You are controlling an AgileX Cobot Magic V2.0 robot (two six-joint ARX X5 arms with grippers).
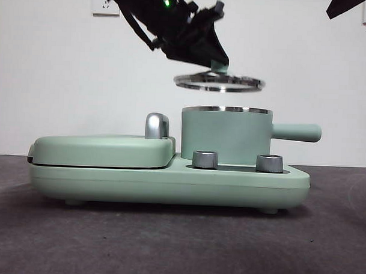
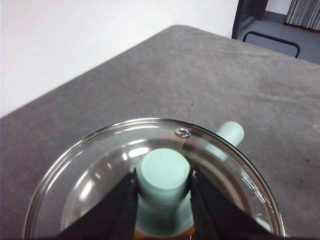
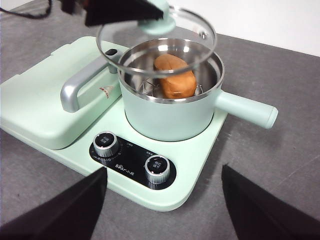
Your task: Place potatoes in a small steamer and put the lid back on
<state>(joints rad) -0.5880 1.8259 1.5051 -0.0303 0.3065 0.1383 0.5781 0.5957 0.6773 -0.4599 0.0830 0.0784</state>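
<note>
Sitting on the gray table (image 1: 324,238), the mint-green cooker base (image 1: 169,181) serves as the landmark. On its left half lies the flat griddle cover (image 1: 104,149) with a chrome handle (image 1: 157,125). On its right half stands the small steamer (image 1: 226,135), its stubby handle pointing right, with two knobs (image 1: 205,159) on the base's front below it. The potato (image 3: 175,77) rests inside the steamer on a wire rack. Above the steamer, clear of its rim, the left gripper (image 2: 164,200) clamps the knob of the lid (image 1: 219,82). The right gripper (image 3: 162,210) hangs spread wide, in front of the base.
</note>
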